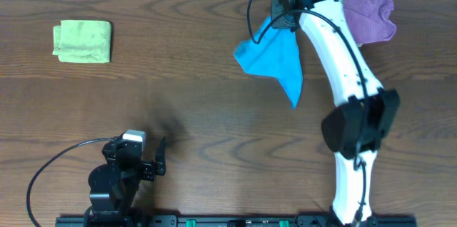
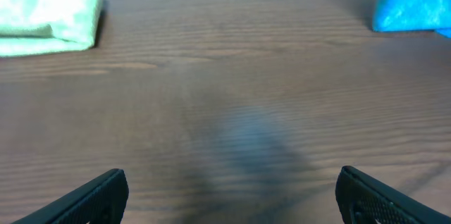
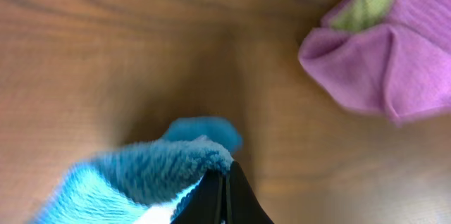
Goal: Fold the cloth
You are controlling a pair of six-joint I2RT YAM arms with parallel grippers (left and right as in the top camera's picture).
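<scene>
The bright blue cloth hangs bunched at the back of the table, lifted by one edge. My right gripper is shut on that edge. In the right wrist view its black fingertips are pressed together on the fuzzy blue cloth, which drapes off to the left. My left gripper stands open near the table's front left, nothing between its fingers. A corner of the blue cloth shows at the far right of the left wrist view.
A folded light green cloth lies at the back left, also seen as the green cloth. A crumpled purple cloth sits at the back right, to the right of the right gripper, seen as the purple cloth.
</scene>
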